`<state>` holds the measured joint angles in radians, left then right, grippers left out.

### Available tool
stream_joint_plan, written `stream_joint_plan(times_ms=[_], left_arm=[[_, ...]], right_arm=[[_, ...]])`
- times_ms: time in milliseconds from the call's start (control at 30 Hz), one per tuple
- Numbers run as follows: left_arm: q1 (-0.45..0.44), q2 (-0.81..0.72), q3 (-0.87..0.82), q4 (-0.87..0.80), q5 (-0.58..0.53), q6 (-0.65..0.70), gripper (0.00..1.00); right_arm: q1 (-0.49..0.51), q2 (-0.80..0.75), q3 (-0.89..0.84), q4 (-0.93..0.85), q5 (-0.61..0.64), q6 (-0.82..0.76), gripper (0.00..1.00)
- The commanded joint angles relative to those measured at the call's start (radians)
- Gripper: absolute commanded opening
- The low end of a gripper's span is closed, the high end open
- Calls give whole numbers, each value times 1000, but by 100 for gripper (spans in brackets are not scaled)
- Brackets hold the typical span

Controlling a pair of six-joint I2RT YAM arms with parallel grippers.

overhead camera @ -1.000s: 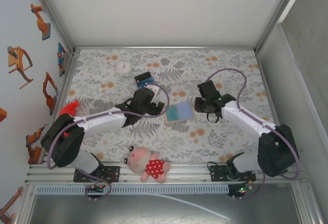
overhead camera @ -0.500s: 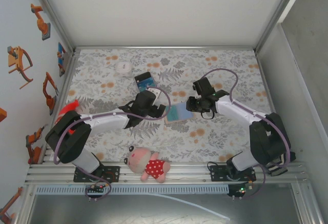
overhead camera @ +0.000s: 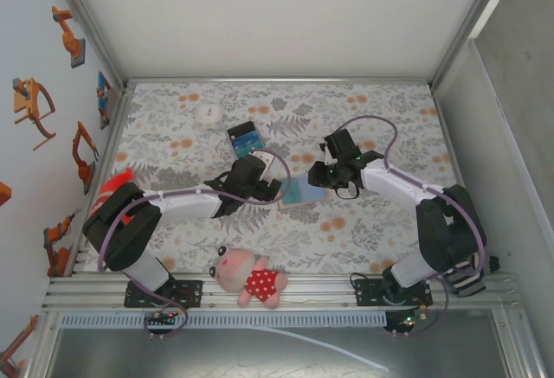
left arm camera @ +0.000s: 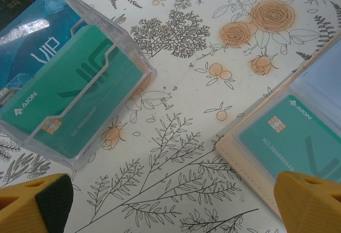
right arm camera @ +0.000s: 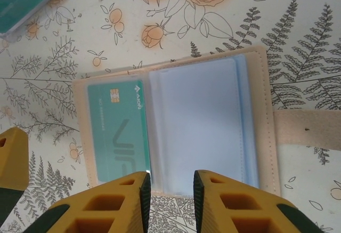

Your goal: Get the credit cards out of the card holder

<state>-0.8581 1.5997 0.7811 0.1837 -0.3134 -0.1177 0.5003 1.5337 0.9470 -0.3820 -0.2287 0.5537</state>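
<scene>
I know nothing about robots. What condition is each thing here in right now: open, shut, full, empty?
Card holder: open, lying flat, snap tab undone.
Green card: tucked in one sleeve; the other sleeve looks empty.
Clear box: holds a blue card and a second green card.
Left gripper: wide open, holding nothing.
Right gripper: narrowly open, gripping nothing, over the card holder's edge.

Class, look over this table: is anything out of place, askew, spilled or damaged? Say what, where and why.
Nothing is spilled or damaged. One oddity: the plush toy lies at the near edge, partly on the metal rail between the arm bases, away from the work. The card holder lies open, one green card in it.
</scene>
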Motion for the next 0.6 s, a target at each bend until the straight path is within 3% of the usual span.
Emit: stream_joint_plan(times_ms=[0, 567], left_arm=[[-10, 11, -9, 14, 11, 9, 97], [-16, 75, -16, 76, 15, 49, 97]], right_arm=[[-2, 17, 31, 23, -35, 11, 27], [-3, 80, 58, 34, -120, -13, 19]])
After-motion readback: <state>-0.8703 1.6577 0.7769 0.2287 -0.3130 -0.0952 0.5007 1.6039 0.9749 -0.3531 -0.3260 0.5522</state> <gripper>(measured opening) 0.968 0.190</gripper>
